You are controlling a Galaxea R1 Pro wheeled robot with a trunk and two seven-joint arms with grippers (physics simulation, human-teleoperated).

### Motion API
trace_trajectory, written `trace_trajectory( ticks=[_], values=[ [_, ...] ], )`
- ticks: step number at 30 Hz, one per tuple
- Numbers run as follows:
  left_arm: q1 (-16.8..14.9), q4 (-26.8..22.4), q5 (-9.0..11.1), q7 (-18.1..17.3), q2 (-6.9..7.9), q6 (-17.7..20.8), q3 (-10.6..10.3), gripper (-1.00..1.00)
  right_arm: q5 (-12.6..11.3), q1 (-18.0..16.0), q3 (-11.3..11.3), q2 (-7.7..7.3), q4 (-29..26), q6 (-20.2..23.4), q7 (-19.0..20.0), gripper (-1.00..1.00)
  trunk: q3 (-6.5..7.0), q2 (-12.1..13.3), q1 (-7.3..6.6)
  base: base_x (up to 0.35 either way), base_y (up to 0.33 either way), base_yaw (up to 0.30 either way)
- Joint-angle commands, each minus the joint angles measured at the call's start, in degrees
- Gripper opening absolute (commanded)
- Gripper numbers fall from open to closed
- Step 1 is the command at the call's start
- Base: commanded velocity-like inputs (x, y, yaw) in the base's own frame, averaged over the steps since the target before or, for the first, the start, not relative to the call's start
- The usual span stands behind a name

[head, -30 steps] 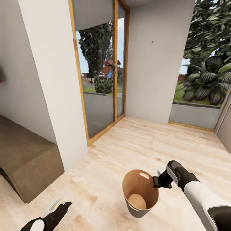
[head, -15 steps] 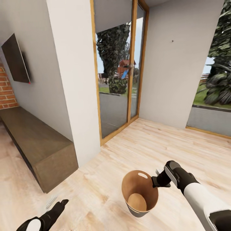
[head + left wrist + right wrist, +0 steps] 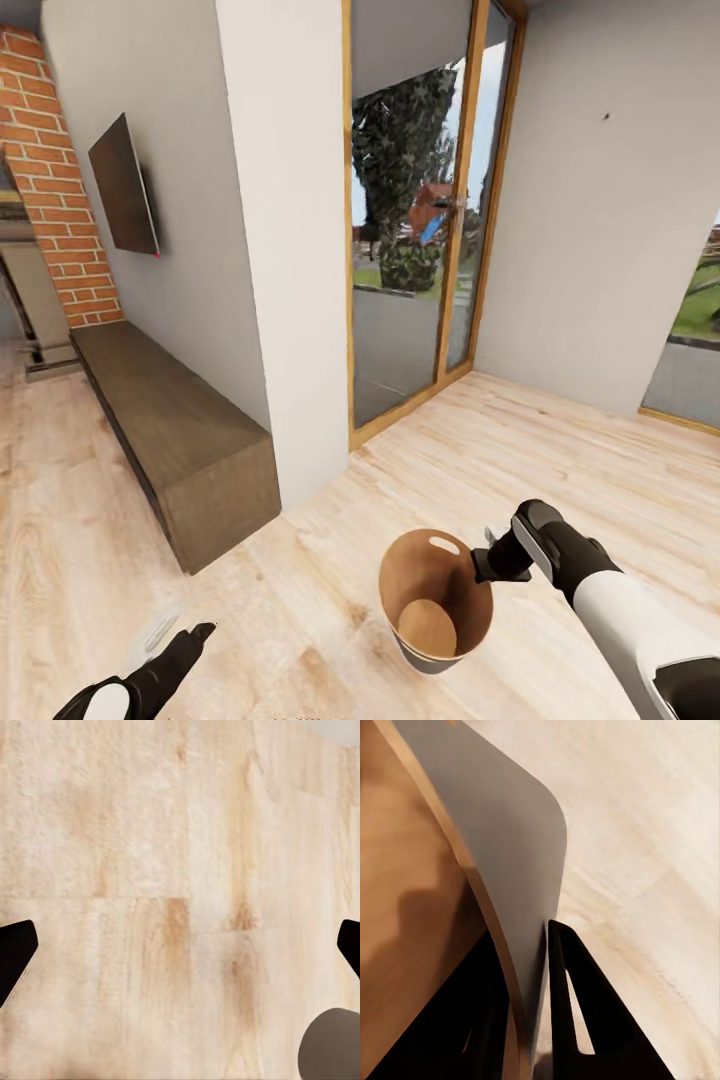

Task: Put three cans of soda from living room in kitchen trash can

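The tash can (image 3: 424, 578), a dark grey tapered bucket with a brown inside and an oval handle cut-out, hangs tilted above the wood floor at the lower middle of the head view; nothing lies inside it. My right gripper (image 3: 484, 563) is shut on its rim. In the right wrist view one finger (image 3: 577, 1005) lies against the grey outer wall (image 3: 502, 847) and the other sits inside. My left gripper (image 3: 190, 640) is low at the left, open, with bare floor between its fingertips (image 3: 15, 956). The soda cans are out of view.
A low dark cabinet (image 3: 170, 430) runs along the left wall under a wall TV (image 3: 125, 185), beside the red-brick fireplace (image 3: 50, 160). A white wall pillar (image 3: 290, 250) stands ahead, with wood-framed glass doors (image 3: 420, 230) to its right. Open wood floor (image 3: 560, 450) lies ahead right.
The whole view has swung left: the brick fireplace, TV and more of the cabinet have come in. The bucket and both arms keep their places in the picture.
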Motion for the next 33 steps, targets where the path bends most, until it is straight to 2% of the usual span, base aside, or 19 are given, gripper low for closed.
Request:
trace_trajectory(
  ticks=[1,6,16,27,33],
  values=[
    [0.00,0.01,-0.08,0.06,-0.05,-0.04,-0.04,1.00,-1.56,0.58,-0.12,-0.04,-1.17,0.17,0.35,-1.00,-0.06,-0.01,-0.01,0.000,0.000,0.218],
    [0.00,0.11,-0.28,0.15,-0.11,-0.39,-0.07,1.00,-1.56,3.70,-0.10,-0.25,-7.52,0.17,0.35,-1.00,-0.38,-0.01,-0.01,0.000,0.000,0.212],
    [0.00,0.79,-0.16,-0.05,-0.09,-1.03,-0.07,1.00,-1.58,4.00,-0.11,-0.30,-7.93,0.17,0.35,-1.00,-0.98,-0.01,-0.01,-0.086,0.180,0.220],
    [0.00,0.80,0.06,-0.06,-0.11,-1.05,-0.07,1.00,-1.59,4.37,-0.02,0.07,-8.72,0.17,0.27,-1.00,-1.07,-0.01,-0.01,-0.133,0.274,0.032],
    [0.00,0.80,0.09,-0.06,-0.11,-1.05,-0.07,1.00,-1.57,4.37,-0.08,0.02,-8.77,0.17,0.26,-1.00,-1.07,-0.01,-0.01,-0.136,0.277,0.207]
  ],
)
